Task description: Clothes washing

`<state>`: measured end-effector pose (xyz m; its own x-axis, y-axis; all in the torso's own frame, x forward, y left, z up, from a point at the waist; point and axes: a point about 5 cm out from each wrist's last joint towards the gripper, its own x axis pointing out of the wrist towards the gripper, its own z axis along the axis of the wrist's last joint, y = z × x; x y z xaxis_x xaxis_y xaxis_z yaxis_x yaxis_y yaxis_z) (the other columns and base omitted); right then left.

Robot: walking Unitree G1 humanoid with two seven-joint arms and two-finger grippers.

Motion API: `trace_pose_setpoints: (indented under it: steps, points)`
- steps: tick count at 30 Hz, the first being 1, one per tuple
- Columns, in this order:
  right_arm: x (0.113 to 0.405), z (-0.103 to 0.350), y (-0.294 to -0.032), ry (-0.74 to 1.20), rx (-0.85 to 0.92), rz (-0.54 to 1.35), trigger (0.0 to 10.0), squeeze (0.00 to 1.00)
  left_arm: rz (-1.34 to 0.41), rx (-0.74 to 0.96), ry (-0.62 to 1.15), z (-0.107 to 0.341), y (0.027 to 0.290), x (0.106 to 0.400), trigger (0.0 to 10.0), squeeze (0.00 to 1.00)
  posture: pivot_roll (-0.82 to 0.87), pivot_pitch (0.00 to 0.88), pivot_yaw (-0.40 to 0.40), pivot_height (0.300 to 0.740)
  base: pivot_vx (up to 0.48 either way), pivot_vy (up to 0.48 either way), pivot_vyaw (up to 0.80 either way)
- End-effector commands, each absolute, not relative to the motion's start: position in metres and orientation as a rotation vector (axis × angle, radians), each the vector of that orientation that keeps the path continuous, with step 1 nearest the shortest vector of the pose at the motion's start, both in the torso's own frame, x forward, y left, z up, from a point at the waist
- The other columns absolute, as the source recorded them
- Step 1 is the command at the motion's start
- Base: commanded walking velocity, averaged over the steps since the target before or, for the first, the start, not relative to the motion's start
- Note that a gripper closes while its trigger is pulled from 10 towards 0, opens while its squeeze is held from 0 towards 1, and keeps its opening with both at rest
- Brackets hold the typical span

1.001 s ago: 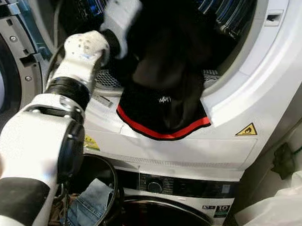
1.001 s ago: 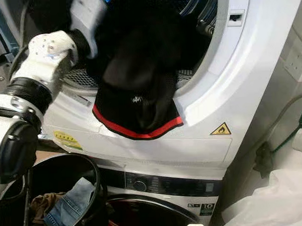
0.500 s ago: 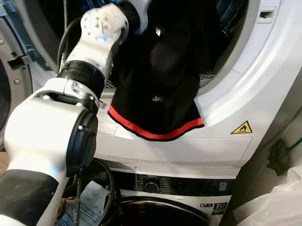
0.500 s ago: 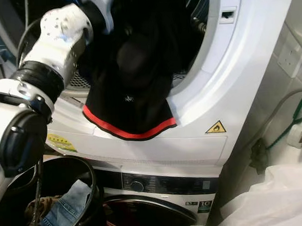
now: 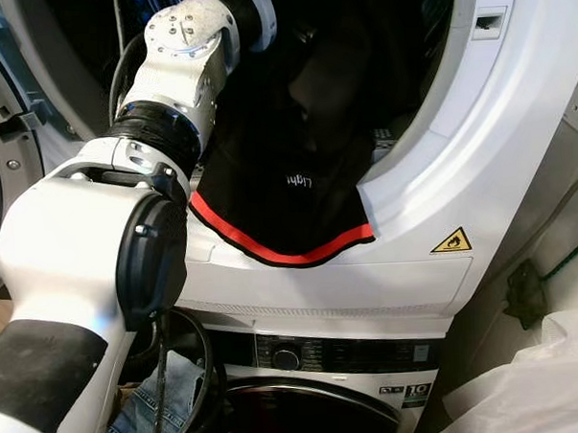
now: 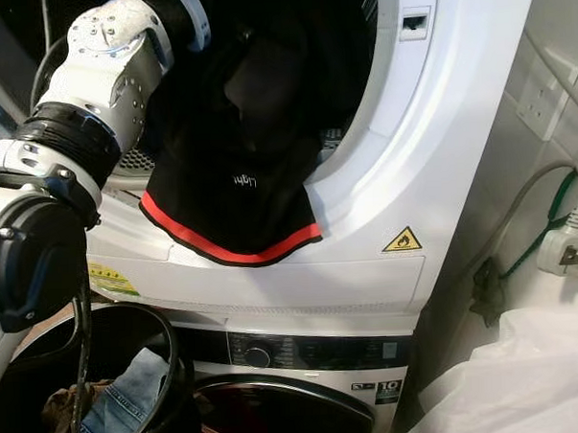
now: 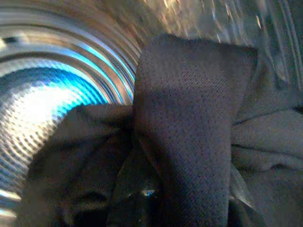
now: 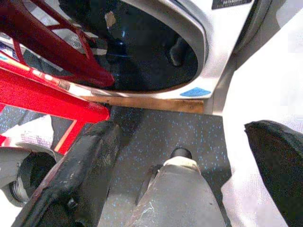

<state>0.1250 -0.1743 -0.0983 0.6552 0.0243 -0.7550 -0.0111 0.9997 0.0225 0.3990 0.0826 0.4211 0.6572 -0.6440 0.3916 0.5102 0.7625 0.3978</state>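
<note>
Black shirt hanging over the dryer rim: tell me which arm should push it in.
Left. The left arm already reaches into the drum with the shirt draped by it. The right gripper hangs low near the floor, away from the dryer.

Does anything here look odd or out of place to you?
One thing: the black garment with a red hem is only partly inside the upper white machine's round opening. Its hem hangs out over the front lip, while the left arm reaches into the drum. Whether the left gripper holds the cloth cannot be seen.
</note>
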Motion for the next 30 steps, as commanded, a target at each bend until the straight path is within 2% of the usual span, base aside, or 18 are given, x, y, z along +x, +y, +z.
trace_pose_setpoints:
  steps: [1, 6, 9, 18, 30]
  points:
    - [0.111, -0.104, -0.167, 0.900, 0.029, 0.042, 10.0, 0.00, -0.671, 0.280, -0.460, 0.405, 0.089, 0.405, 10.0, 0.00, -0.18, 0.081, 0.105, 0.740, 0.000, 0.000, 0.00]
    - [0.110, -0.103, -0.168, 0.886, 0.035, 0.036, 10.0, 0.00, -0.652, 0.280, -0.409, 0.394, 0.094, 0.409, 10.0, 0.00, -0.18, 0.116, 0.104, 0.740, 0.000, 0.000, 0.00]
    - [0.107, -0.102, -0.173, 0.882, 0.031, 0.028, 10.0, 0.00, -0.592, 0.282, -0.355, 0.384, 0.105, 0.413, 10.0, 0.00, -0.18, 0.156, 0.097, 0.740, 0.000, 0.000, 0.00]
    - [0.108, -0.102, -0.175, 0.891, 0.024, 0.042, 10.0, 0.00, -0.406, 0.199, -0.263, 0.375, 0.132, 0.421, 10.0, 0.00, -0.15, 0.171, 0.093, 0.740, 0.000, 0.000, 0.00]
    - [0.111, -0.098, -0.177, 0.836, 0.030, 0.094, 10.0, 0.00, -0.357, 0.171, -0.261, 0.376, 0.141, 0.422, 10.0, 0.00, -0.15, 0.201, 0.063, 0.740, 0.000, 0.000, 0.00]
